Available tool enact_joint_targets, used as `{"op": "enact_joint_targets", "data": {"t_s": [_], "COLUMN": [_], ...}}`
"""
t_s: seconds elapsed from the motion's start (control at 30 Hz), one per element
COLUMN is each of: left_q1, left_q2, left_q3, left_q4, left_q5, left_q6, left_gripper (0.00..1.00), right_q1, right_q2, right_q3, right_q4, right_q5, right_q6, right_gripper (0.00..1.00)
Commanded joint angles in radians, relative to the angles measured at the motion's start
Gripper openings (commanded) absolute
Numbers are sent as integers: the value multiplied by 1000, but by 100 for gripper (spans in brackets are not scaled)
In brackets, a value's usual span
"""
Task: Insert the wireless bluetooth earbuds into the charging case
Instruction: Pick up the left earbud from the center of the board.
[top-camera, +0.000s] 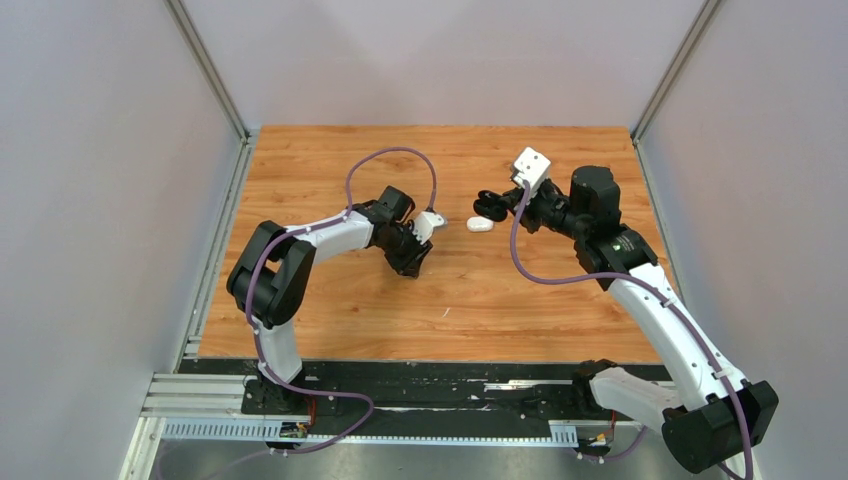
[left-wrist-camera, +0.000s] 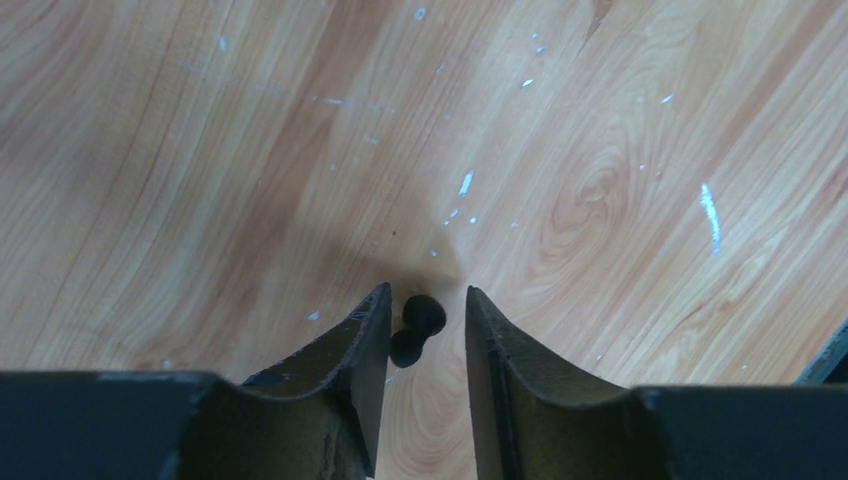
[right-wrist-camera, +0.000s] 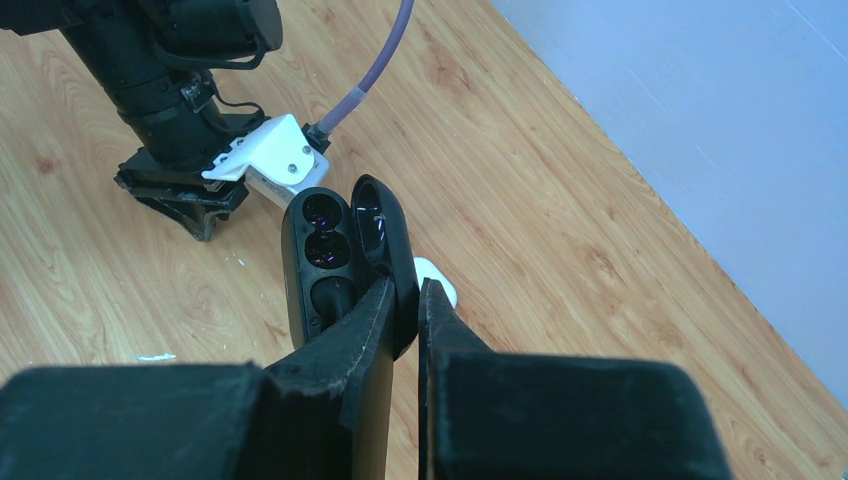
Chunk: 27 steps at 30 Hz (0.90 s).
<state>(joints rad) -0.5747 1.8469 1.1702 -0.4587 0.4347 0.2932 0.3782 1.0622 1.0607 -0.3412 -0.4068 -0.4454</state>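
The right gripper (right-wrist-camera: 405, 295), above the table (top-camera: 330, 320), pinches the open black case (right-wrist-camera: 318, 250). The left gripper (left-wrist-camera: 427, 292) stands narrowly apart astride a black earbud (left-wrist-camera: 415, 330) lying on the table. The earbud's long axis runs nearly along the jaws, with the bulb end pointing away from the wrist. Centre the earbud, then close gently across its width.

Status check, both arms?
Left gripper open, astride black earbud on table. Right gripper shut on open black case. White case nearby, not blocking.

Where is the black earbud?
The earbud lies on the table between the left gripper's fingers in the left wrist view, left of the white case.
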Motion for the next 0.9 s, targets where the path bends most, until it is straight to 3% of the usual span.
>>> {"op": "enact_joint_targets", "data": {"t_s": [0.0,0.2,0.43,0.87], "left_q1": [-3,1,14,67], "left_q2": [-21,-37,-48,-22], "left_q3": [9,-3,0,46], "left_q4": [-29,-32,-61,-146], "left_q5": [-72,-98,-90,71], "left_q6": [29,38,39,44], "left_gripper": [39,31,33,34], "right_q1": [-5,-4,-4,-4], "right_q2": [-11,-2,11,19], "right_q3": [7,14,25,15], "right_q4": [29,33,32,42], "right_q5": [-22,-29,-33,-43], "right_q6": [22,22,22,27], "right_gripper": [0,0,0,0]}}
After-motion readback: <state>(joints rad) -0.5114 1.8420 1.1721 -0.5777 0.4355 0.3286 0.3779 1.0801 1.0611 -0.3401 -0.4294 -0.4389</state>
